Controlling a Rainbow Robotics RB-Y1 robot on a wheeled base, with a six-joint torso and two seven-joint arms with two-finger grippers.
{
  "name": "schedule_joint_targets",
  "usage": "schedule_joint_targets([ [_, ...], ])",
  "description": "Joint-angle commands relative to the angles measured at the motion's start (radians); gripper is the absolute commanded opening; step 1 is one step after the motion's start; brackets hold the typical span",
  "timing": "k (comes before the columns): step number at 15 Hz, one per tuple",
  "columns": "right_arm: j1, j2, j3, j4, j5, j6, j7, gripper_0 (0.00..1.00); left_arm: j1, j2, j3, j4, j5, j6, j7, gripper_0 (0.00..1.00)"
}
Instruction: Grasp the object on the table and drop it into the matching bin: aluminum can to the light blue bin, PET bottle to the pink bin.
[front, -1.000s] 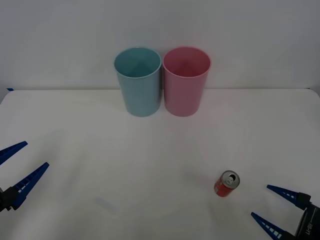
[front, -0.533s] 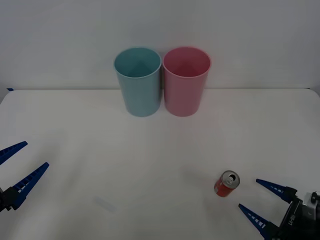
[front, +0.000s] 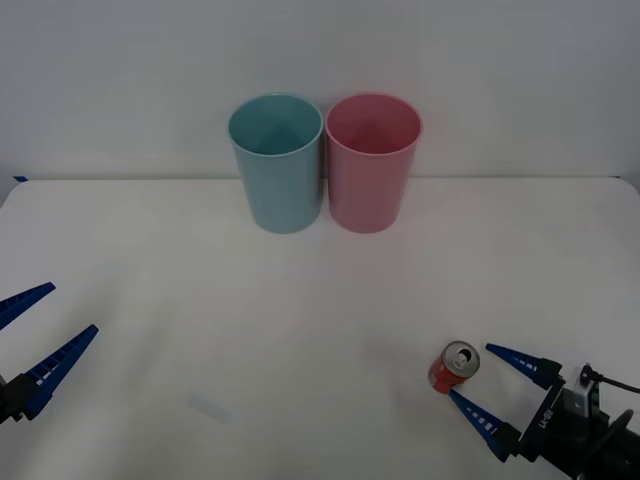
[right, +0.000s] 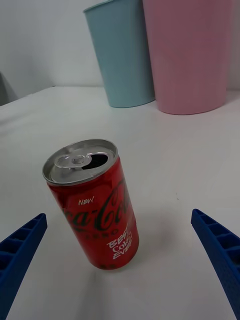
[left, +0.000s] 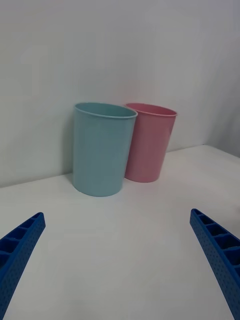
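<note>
Our right gripper (front: 502, 393) holds its ribbed blue fingers (right: 218, 247) spread wide, gripping nothing, just beside the upright aluminum can (front: 454, 367), red with a silver top, on the smooth white table (front: 300, 330). It has moved in toward the can since a second ago. Our left gripper (front: 45, 328) waits at the table's near left, fingers parted and empty. The light blue bin (front: 277, 162) and pink bin (front: 372, 160), tapered plastic cups, stand side by side at the far edge.
</note>
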Motion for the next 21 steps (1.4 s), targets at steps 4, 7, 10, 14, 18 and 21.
schedule_joint_targets([
  [4,-0.026,0.016,0.037,0.000,0.000,0.044,0.009,1.00,0.000,0.000,0.000,0.000,0.000,0.000,0.000,1.00],
  [7,-0.039,0.019,0.061,0.000,0.000,0.071,0.012,1.00,0.000,0.000,0.000,0.000,0.000,0.000,0.000,1.00],
  [10,-0.046,0.027,0.064,0.000,0.000,0.076,0.012,1.00,0.000,0.000,0.000,0.000,0.000,0.000,0.000,1.00],
  [14,-0.055,0.032,0.074,0.000,-0.001,0.091,0.012,1.00,0.000,0.000,0.000,0.000,0.000,0.000,0.000,1.00],
  [18,-0.058,0.032,0.080,0.000,-0.006,0.103,0.012,1.00,0.000,0.000,0.000,0.000,0.000,0.000,0.000,1.00],
  [21,-0.058,0.033,0.080,0.001,-0.012,0.103,0.012,0.13,0.000,0.000,0.000,0.000,0.000,0.000,0.000,1.00],
])
